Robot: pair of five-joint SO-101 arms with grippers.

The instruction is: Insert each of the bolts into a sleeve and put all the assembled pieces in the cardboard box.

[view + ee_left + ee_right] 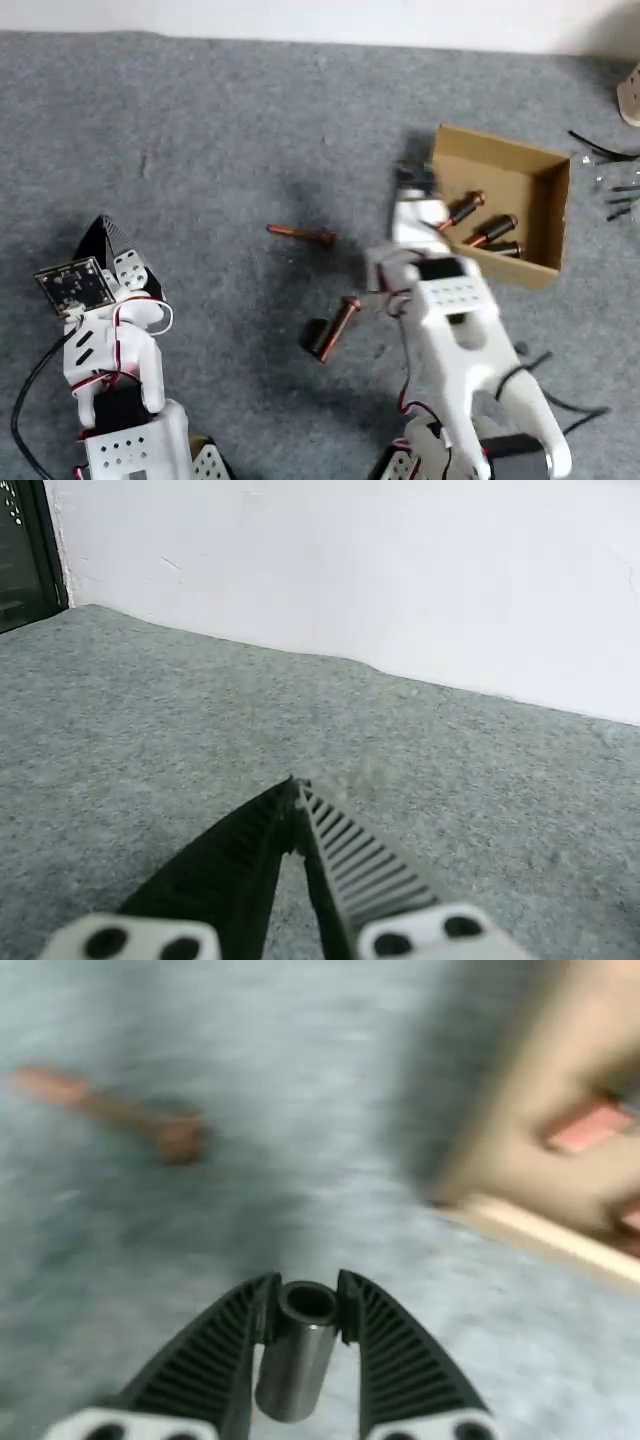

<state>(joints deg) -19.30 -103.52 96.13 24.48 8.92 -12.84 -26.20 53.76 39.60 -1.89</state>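
Observation:
My right gripper [305, 1288] is shut on a dark metal sleeve [296, 1355], which stands upright between its fingers. In the high view this gripper [413, 182] sits just left of the cardboard box [548, 215], above the grey mat. Three bolts in sleeves [492, 231] lie inside the box. A bare copper bolt [300, 234] lies on the mat left of the gripper and appears blurred in the right wrist view [120, 1112]. Another bolt [338, 322] lies nearer the arms, a dark sleeve [318, 336] beside it. My left gripper [297, 790] is shut with nothing in it, at the mat's left [105, 238].
Black wires and small parts [612, 190] lie on the mat right of the box. A pale object [630, 95] sits at the far right edge. A white wall [400, 570] borders the mat's far side.

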